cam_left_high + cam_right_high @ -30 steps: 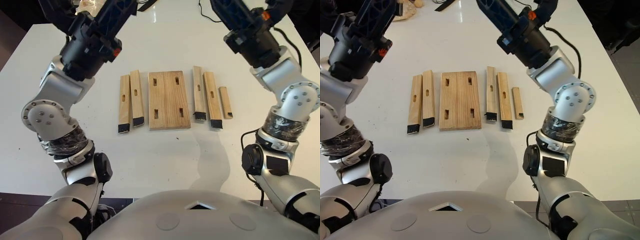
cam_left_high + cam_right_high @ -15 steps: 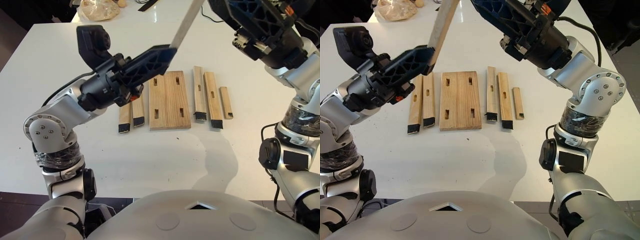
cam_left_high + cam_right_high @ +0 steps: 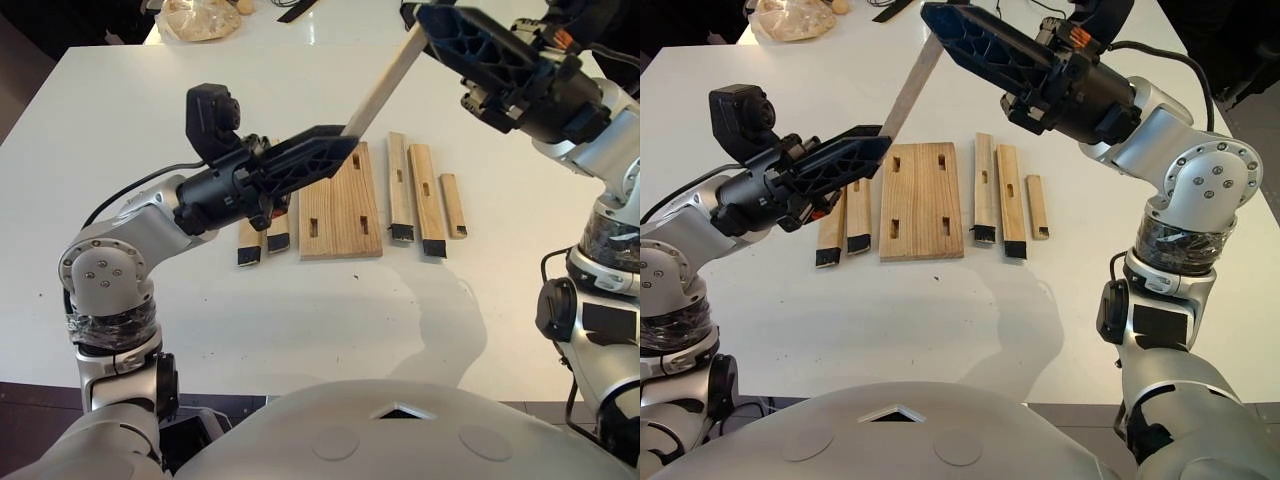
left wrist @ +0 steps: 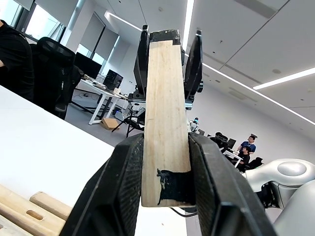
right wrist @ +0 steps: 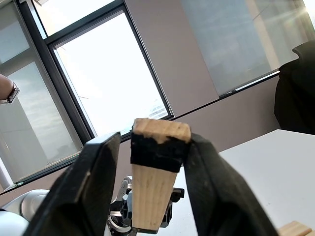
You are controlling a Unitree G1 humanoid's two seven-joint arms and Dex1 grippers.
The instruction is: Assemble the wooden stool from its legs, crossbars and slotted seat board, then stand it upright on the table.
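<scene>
Since no joint is made yet, assembly looks barely begun — left gripper (image 3: 342, 143) and right gripper (image 3: 426, 22) each clench an end of one crossbar (image 3: 384, 82) aloft above the seat board (image 3: 340, 210), legs (image 3: 425, 195) lying at its 9 and 3 o'clock.

Wooden leg (image 3: 385, 82) now lower, more tilted

White table (image 3: 300, 300) was seen. Slotted seat board (image 3: 340, 205) was laid flat at centre. Two legs (image 3: 830, 235) (image 3: 858, 220) were laid side by side just left of the board. Two more legs (image 3: 399, 190) (image 3: 426, 200) and a short crossbar (image 3: 452, 205) were laid just right. Crumpled bag (image 3: 198, 17) was set at the far edge.
</scene>
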